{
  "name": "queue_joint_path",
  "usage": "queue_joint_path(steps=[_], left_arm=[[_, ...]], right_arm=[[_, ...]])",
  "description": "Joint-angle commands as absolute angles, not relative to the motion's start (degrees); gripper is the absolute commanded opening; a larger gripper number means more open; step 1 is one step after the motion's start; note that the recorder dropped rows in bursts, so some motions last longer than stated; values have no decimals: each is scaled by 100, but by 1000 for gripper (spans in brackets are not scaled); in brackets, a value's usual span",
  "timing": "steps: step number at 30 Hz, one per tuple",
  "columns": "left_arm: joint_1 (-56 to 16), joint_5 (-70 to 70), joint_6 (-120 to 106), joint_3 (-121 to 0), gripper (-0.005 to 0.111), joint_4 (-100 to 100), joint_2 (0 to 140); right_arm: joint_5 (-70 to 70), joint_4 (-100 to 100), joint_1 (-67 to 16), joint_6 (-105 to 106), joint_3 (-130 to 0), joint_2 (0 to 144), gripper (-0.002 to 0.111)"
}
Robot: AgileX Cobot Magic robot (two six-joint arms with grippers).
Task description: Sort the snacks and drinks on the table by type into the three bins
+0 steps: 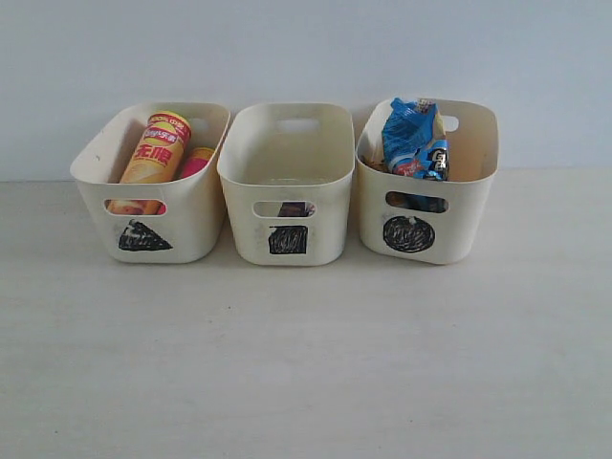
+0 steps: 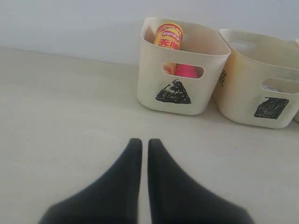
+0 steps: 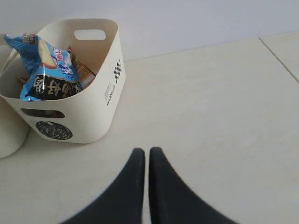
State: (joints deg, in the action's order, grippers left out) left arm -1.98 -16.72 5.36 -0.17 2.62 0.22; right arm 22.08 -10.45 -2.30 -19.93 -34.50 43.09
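**Closed fingers, nothing left to pick**

Black fingers fill the foreground of both wrist views. The left gripper (image 2: 145, 142) has its jaws pressed together with nothing between them, and the right gripper (image 3: 147, 151) is the same. Both hang high over the bare table (image 1: 306, 382), well back from the tubs.

Taking the middle bin (image 1: 330, 225) as reference:
- The triangle-marked bin (image 1: 196, 225) stands just beside it on the left arm's side. It holds the yellow can (image 1: 156, 148) and the pink can (image 1: 196, 161), both leaning with their long axes tipped toward the back wall.
- The circle-marked bin (image 1: 469, 215) stands on its other side. The blue-and-white bag (image 1: 411, 134) stands up out of it, with an orange bag (image 3: 80, 71) tucked behind.
- Through the middle bin's own handle cutout only a dark sliver (image 1: 295, 208) shows. It is probably a drink carton, though too little is visible to be sure.

No snack or drink lies ahead of either gripper, so the sort looks finished. Any correction would fall to whichever arm faces that tub.
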Motion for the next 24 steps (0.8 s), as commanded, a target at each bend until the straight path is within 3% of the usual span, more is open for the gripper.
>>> queue_joint_path(steps=[1, 17, 24], left_arm=[[-172, -1681, 504, 0, 4, 321, 0], [-172, -1681, 504, 0, 4, 321, 0], [-172, -1681, 504, 0, 4, 321, 0]], right_arm=[[2162, -1060, -188, -1983, -3415, 4280, 0], [2162, -1060, -188, -1983, -3415, 4235, 0], [2160, -1438, -188, -1896, -3415, 3573, 0]])
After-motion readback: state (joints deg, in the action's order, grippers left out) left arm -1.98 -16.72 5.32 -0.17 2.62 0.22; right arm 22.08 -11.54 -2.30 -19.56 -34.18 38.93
